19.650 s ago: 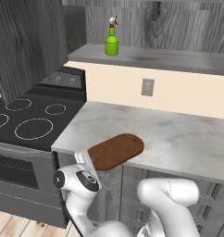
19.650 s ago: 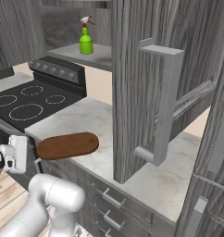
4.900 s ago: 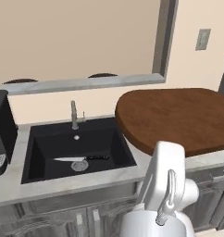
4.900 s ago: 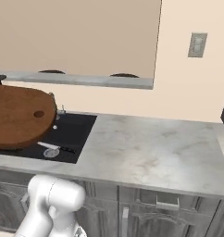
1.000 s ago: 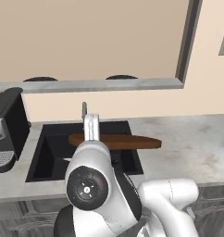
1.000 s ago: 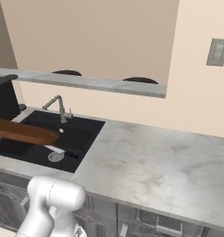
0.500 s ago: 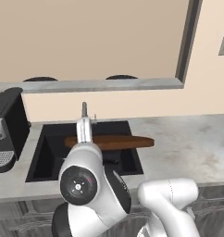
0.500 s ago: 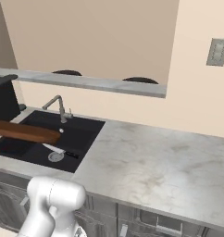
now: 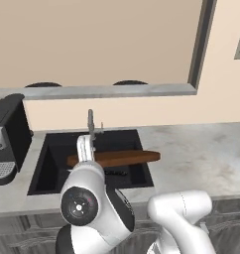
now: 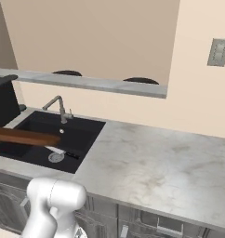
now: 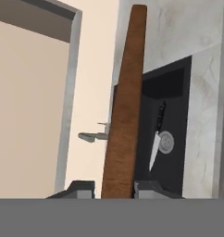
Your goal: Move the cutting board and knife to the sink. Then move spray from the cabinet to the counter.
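Hanging edge-on above the black sink (image 9: 52,149), the cutting board (image 9: 123,158) is clamped between the fingers of the gripper (image 11: 113,187), which is closed on one end of it. Its far end reaches over the sink's right rim toward the counter (image 10: 156,162). The knife (image 11: 156,139) is seen lying on the sink floor, its blade just beside the drain (image 11: 167,141). A faucet (image 10: 58,107) stands behind the sink, and a black coffee machine (image 9: 8,134) is set to the sink's left.

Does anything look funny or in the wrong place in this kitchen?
Yes: the reddish-brown wooden cutting board hangs in the air across the black sink, pinched by the gripper. The black-handled knife lies in the sink bottom beside the drain.
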